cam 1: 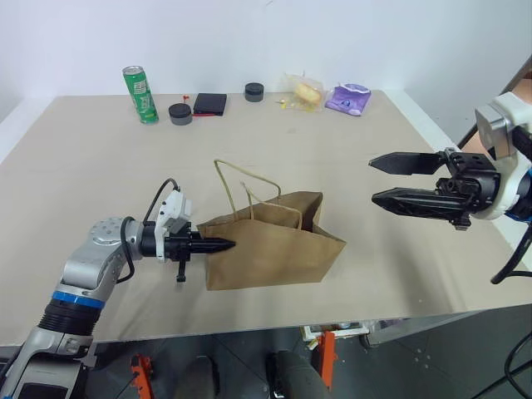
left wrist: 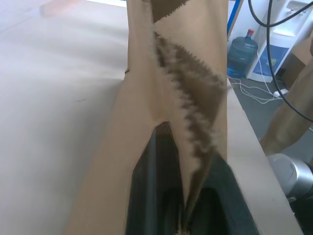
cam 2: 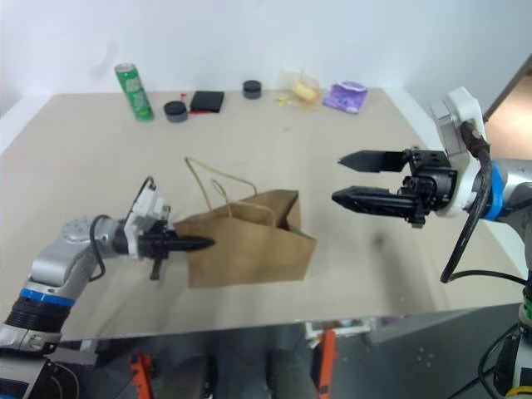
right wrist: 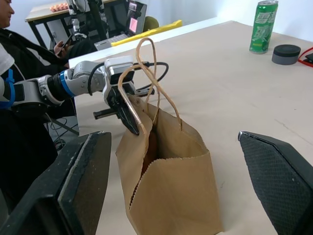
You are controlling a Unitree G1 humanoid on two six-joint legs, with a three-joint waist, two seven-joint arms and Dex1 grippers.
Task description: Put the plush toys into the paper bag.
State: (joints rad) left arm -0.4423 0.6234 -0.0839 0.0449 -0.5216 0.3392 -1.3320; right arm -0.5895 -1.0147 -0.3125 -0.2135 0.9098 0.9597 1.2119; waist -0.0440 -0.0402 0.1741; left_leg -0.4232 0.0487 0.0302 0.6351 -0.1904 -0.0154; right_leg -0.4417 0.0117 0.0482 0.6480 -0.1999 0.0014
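Paper bag (cam 1: 270, 249) stands upright on the desk (cam 1: 100, 166), mid-width, nearer the front edge, its mouth open upward and two loop handles (cam 1: 249, 187) sticking up. My left gripper (cam 1: 218, 245) is level at the bag's left side, fingers nearly together w/ the bag's paper edge pinched between them. My right gripper (cam 1: 386, 181) hangs in the air well right of the bag, above the desk's right edge, fingers spread wide, holding nothing. Plush toys: can't tell where. Along the back edge: green can (cam 1: 140, 95), two dark round lids (cam 1: 180, 114), black wallet (cam 1: 209, 104), wrapped yellow item (cam 1: 304, 91), purple packet (cam 1: 349, 99).
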